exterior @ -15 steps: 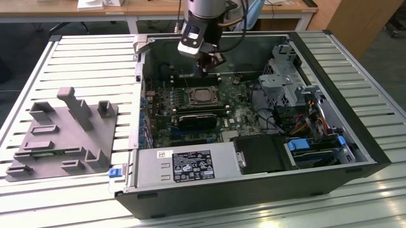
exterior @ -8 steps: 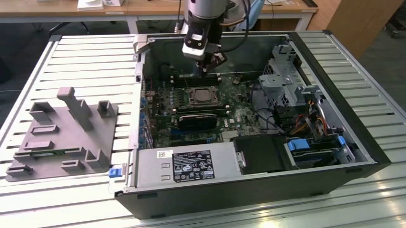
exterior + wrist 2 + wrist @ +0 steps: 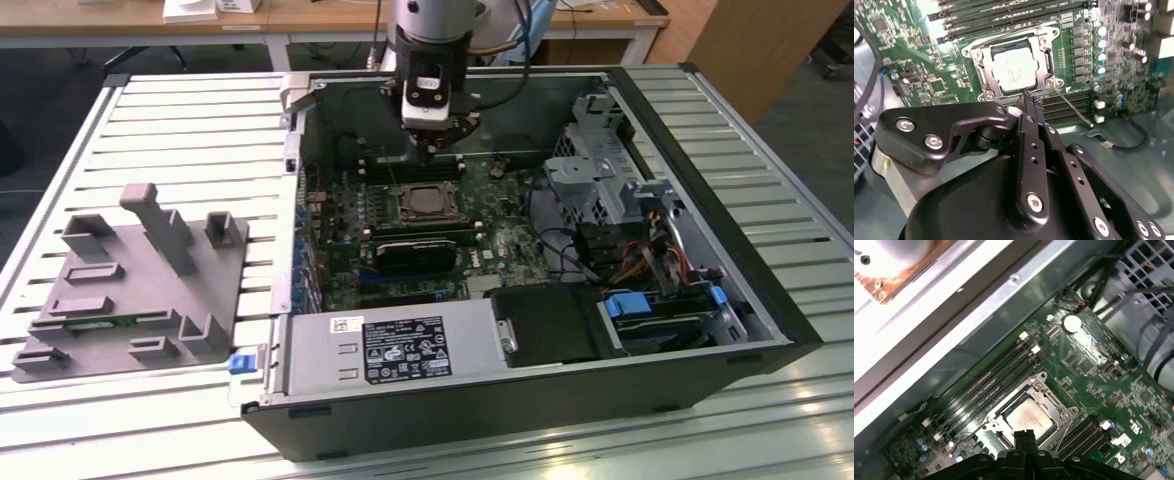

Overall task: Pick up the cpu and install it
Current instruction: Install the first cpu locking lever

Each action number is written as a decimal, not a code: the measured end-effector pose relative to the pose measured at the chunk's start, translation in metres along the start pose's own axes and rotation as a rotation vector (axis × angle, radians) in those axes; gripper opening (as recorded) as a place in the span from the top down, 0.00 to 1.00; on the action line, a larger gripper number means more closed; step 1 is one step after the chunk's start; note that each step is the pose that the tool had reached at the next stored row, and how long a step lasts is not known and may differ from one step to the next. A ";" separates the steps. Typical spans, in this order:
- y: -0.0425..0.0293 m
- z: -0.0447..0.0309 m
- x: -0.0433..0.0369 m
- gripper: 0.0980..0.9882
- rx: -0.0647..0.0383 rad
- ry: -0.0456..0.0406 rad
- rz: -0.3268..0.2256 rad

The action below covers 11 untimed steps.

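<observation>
The fingers [image 3: 1030, 100] are seen pressed together with nothing between them, their tips held just above the edge of the socket frame [image 3: 1046, 82] in the second wrist view. The cpu [image 3: 1013, 72] is seen lying flat in that socket, its silver top exposed and the frame's lid down around it. In the first wrist view the same closed tips [image 3: 1025, 436] are shown just beside the cpu [image 3: 1028, 418], whether touching cannot be told; memory slots [image 3: 989, 380] and a round coin battery [image 3: 1072, 322] on the green motherboard [image 3: 1094, 385] are also shown. In the exterior view the wider scene is given: the gripper [image 3: 427, 150] is lowered into an open computer case [image 3: 534, 380], and a grey plastic block [image 3: 134, 285] with upright posts rests on the slatted tabletop [image 3: 174, 130] at the exterior view's left.
</observation>
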State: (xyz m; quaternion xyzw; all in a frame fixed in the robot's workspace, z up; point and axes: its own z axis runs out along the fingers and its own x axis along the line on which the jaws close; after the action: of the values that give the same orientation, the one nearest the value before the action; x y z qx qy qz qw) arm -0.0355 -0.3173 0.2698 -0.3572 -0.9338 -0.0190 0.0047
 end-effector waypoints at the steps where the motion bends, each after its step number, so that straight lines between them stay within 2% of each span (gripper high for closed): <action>1: 0.0000 0.0002 0.0000 0.99 0.000 0.0005 -0.016; 4: -0.0001 0.0007 0.0000 0.99 0.001 0.0014 -0.047; 11: -0.0002 0.0017 0.0001 0.99 0.002 0.0027 -0.083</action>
State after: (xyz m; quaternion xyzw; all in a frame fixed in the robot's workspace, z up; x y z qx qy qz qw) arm -0.0357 -0.3173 0.2680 -0.3182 -0.9478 -0.0187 0.0056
